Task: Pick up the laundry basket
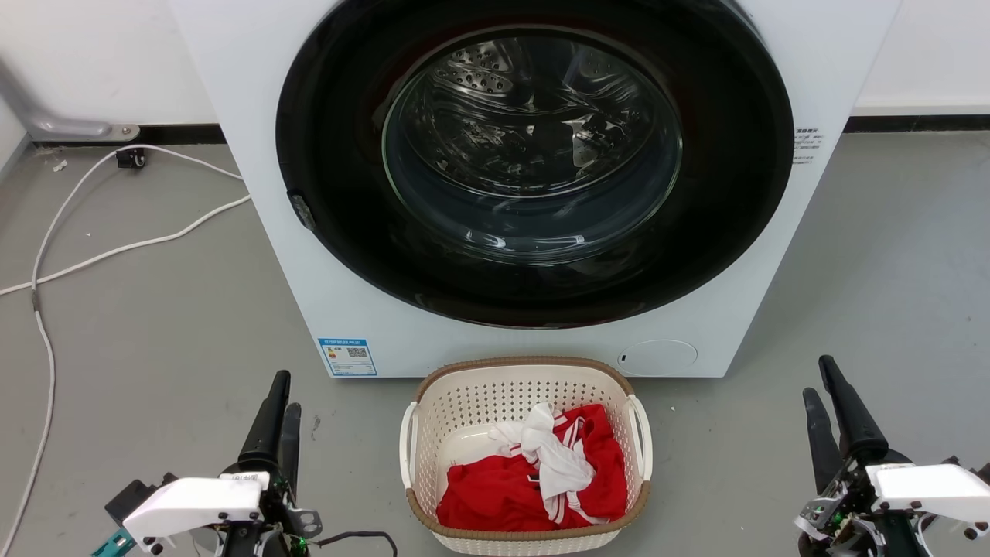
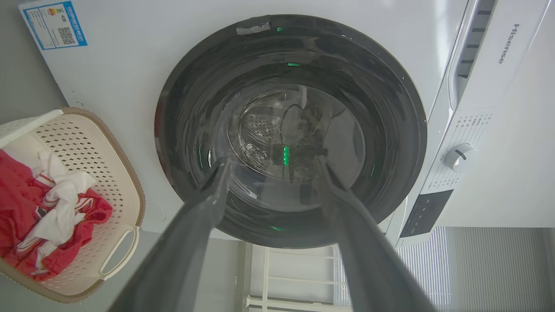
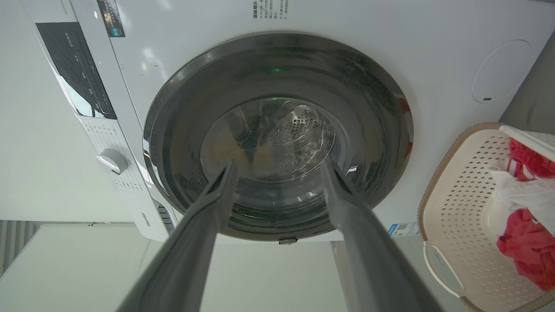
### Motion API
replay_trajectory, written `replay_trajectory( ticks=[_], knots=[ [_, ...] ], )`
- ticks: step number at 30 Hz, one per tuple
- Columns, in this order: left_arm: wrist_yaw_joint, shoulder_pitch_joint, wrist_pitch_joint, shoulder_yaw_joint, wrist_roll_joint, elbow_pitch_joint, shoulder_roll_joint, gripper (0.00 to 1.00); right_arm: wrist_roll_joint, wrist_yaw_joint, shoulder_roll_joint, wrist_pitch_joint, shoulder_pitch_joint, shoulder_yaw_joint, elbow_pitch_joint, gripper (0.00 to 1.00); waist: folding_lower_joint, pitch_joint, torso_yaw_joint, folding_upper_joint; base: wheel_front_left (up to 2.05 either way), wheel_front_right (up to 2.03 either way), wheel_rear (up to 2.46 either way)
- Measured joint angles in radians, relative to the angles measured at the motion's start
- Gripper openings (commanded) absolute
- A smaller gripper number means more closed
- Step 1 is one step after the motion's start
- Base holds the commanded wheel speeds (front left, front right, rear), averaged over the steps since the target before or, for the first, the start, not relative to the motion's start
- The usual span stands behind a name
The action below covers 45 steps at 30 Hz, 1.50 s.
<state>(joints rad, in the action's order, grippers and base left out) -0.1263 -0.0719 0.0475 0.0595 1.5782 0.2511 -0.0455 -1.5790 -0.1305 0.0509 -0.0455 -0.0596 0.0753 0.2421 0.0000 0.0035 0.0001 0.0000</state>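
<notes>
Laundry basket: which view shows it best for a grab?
Head view: the laundry basket shows with its whole rim and both side handles, clothes inside. Both wrist views cut it off at a frame edge.

The light is bright and even, with soft shadows on the grey floor (image 1: 155, 309). Small white shines sit on the washer's glass door (image 1: 534, 147). In the wrist views the close fingers (image 2: 186, 242) look blurry, and straight lines bend near the edges.
</notes>
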Motion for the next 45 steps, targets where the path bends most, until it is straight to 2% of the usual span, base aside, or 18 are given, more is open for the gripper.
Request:
replay_trajectory(
  ticks=[9, 21, 32, 45],
  knots=[
    [0.0, -0.016, -0.039, -0.024, -0.132, -0.051, 0.0, 1.0, 0.154, 0.0, 0.0, 0.038, 0.013, -0.008, -0.045, 1.0, 0.0, 0.001, 0.002, 0.0, 0.0, 0.0, 0.0],
    [0.0, -0.037, -0.085, -0.061, -0.405, -0.082, -0.001, 1.0, 0.408, 0.0, 0.0, 0.082, 0.02, -0.01, -0.09, 1.0, 0.0, 0.002, 0.0, 0.0, 0.0, 0.0, 0.0],
    [0.005, -0.043, -0.123, -0.092, -0.636, -0.092, -0.001, 1.0, 0.645, 0.0, 0.0, 0.121, 0.016, -0.029, -0.096, 1.0, 0.0, 0.003, 0.003, 0.0, 0.0, 0.0, 0.0],
    [0.028, -0.056, -0.162, -0.121, -0.841, -0.075, -0.002, 1.0, 0.885, 0.0, 0.0, 0.16, 0.01, -0.045, -0.081, 1.0, 0.0, 0.004, 0.005, 0.0, 0.0, 0.0, 0.0]
  ],
)
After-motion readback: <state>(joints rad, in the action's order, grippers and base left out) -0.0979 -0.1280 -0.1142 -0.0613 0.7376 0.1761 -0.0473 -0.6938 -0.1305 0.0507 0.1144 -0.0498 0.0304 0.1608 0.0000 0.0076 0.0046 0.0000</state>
